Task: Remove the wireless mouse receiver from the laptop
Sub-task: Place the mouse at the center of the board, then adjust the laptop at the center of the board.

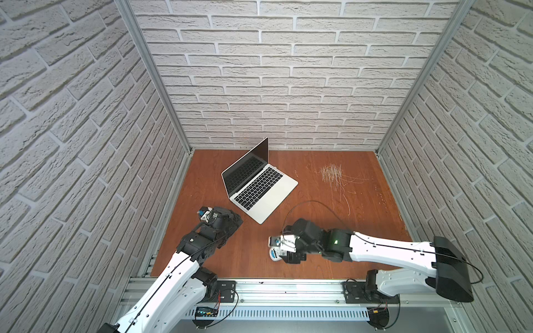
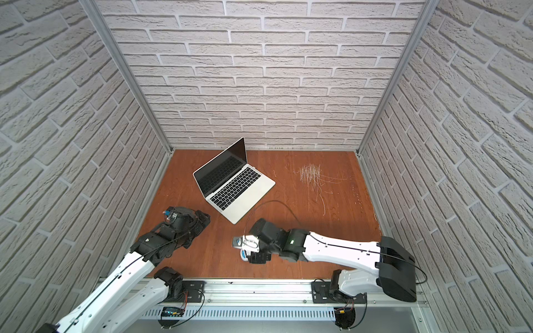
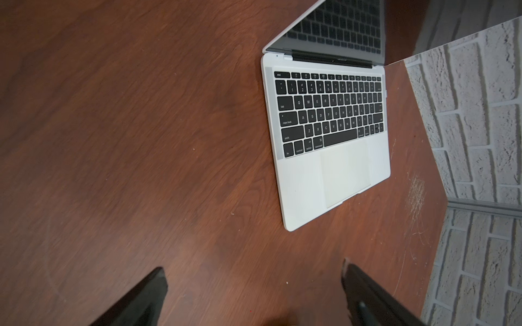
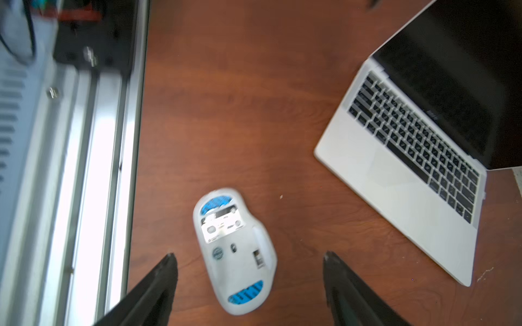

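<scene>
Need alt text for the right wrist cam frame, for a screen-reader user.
A white oval mouse lies underside-up, blue pads showing, on the reddish-brown wooden table between the open black fingers of the right tool, untouched. An open silver laptop with black keys and dark screen sits nearby, and an aluminium rail borders the table.

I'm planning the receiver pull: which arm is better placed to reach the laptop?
Probably right. A small stub, likely the receiver, sits on the edge of the laptop farthest from the open left claw; the right claw is open over the mouse, holding nothing.
</scene>
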`<state>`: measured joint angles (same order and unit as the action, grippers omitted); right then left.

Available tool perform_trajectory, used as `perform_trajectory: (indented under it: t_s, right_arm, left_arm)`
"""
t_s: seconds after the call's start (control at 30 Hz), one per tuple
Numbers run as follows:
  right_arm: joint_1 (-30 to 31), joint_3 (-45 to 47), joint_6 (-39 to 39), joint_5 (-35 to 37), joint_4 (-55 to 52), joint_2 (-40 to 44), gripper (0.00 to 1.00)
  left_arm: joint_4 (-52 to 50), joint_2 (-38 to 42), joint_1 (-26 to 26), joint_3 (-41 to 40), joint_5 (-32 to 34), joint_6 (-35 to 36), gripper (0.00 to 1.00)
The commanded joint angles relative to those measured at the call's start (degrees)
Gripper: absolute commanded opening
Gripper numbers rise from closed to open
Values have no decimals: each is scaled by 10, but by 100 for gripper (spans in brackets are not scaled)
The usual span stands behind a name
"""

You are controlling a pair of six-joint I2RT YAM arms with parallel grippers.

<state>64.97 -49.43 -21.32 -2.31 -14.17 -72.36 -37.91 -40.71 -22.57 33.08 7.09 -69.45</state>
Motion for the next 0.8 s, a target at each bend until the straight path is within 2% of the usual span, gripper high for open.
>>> perform_trajectory:
  t_s: [0.0, 0.1, 0.2, 0.3, 0.4, 0.5, 0.67, 0.77]
  right_arm:
    - [-101, -34, 116, -108, 22, 19, 83]
    - [-199, -73, 211, -118, 36, -31, 83]
    - [-298, -143, 307, -176, 27, -147, 81]
    - [-353, -229, 385, -221, 7, -260, 78]
    - [-378, -331, 409, -231, -28, -364, 74]
    - [-390, -436, 390, -226, -75, -456, 74]
    - [-433, -569, 412, -246, -106, -571, 73]
    - [-438, -658, 417, -268, -152, -639, 72]
  left_arm:
    - [35, -25, 4, -19, -11, 12, 98]
    - [63, -56, 7, -24, -28, 23, 98]
    - [75, -107, 7, -13, -41, 41, 98]
    - [92, -150, 9, -3, -56, 57, 97]
    - [104, -179, 12, 3, -58, 70, 96]
    - [113, -205, 17, 7, -58, 78, 96]
    - [127, -254, 28, 26, -66, 107, 94]
    - [127, -278, 35, 36, -70, 121, 94]
